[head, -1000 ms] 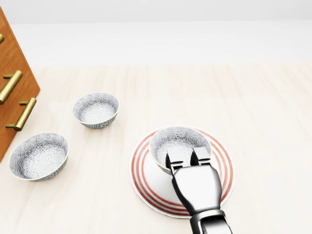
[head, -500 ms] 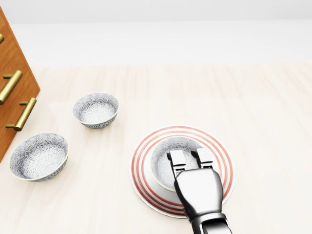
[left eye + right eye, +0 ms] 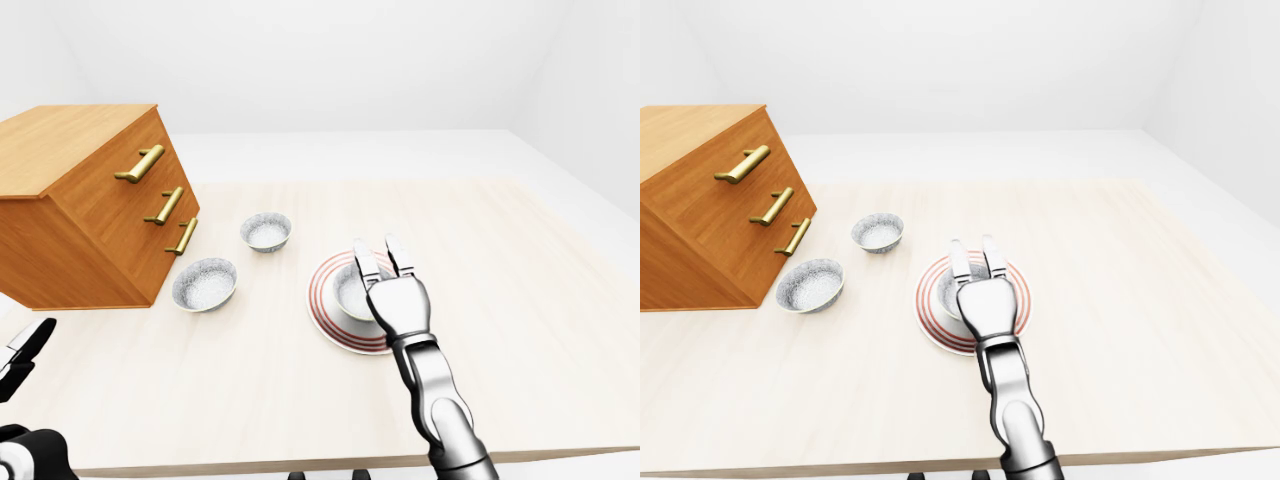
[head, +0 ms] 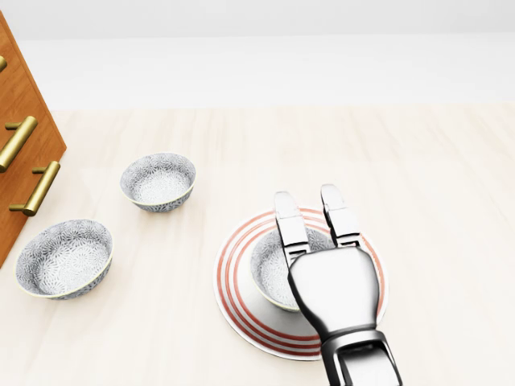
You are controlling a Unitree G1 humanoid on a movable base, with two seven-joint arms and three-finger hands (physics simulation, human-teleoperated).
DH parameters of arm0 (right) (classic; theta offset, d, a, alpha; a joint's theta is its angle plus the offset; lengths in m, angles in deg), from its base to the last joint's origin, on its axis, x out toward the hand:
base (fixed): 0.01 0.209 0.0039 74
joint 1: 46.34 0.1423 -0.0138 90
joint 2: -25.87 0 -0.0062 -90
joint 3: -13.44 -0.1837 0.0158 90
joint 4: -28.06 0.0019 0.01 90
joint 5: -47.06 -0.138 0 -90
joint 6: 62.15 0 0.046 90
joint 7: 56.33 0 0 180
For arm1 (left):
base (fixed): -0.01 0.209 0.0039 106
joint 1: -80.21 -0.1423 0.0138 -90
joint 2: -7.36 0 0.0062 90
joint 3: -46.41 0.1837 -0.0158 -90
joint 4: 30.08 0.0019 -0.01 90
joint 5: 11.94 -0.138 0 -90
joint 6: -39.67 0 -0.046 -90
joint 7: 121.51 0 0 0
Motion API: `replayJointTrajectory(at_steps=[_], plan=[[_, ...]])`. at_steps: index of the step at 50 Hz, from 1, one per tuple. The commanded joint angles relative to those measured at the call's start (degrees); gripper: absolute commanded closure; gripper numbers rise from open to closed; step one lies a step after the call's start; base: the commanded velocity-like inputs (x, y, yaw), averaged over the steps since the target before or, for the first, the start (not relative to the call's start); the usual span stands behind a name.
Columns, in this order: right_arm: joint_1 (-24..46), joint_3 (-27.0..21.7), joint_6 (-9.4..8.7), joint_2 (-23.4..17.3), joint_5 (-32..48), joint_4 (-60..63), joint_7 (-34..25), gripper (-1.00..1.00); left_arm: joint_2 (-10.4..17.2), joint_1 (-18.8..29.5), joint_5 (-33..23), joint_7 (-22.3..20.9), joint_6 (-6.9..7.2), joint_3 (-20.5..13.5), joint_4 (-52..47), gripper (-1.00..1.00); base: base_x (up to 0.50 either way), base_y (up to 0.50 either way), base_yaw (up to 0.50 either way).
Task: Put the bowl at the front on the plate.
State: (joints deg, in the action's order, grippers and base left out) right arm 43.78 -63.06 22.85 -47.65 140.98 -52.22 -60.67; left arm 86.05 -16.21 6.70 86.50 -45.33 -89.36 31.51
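Note:
A grey patterned bowl [image 4: 269, 269] sits upright near the middle of the white plate [image 4: 237, 297] with red rings, low in the head view. My right hand [image 4: 307, 197] is open just above the bowl. Its fingers [image 4: 288, 217] are stretched straight out over the bowl's far rim and do not close round it. The palm hides the bowl's right half. My left hand [image 3: 25, 345] shows only at the bottom left of the left-eye view, far from the plate, open with nothing in it.
Two more patterned bowls stand left of the plate, one [image 4: 158, 181] higher in the head view and one [image 4: 64, 257] lower. Beside them is a wooden drawer chest [image 3: 80, 200] with brass handles. The pale table [image 3: 520, 300] stretches right of the plate.
The right hand's fingers have opened and stretched out, letting go of the bowl. Before that the bowl came down to the plate's middle. The other bowls have not moved.

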Motion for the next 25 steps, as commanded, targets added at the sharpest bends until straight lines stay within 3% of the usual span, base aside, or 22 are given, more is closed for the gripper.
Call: replayJointTrajectory(at_steps=[1, 17, 25], plan=[[0.8, 0.2, 0.0, 1.5, 8.6, 13.0, -11.6, -1.0, 0.0, 0.1, -0.5, 0.1, 0.0, 0.5, 0.8, -1.0, 0.0, 0.0, 0.0], [8.4, -1.0, 0.0, 4.9, 18.3, 26.8, -27.8, -1.0, 0.1, 0.1, -0.9, 0.0, 0.0, -0.2, -0.9, -1.0, 0.0, 0.0, 0.0], [16.7, -0.4, 0.0, 0.9, 19.1, 31.4, -35.7, -1.0, 0.0, 0.5, -2.4, 0.1, 0.0, 1.3, 1.8, -1.0, 0.0, 0.0, 0.0]])
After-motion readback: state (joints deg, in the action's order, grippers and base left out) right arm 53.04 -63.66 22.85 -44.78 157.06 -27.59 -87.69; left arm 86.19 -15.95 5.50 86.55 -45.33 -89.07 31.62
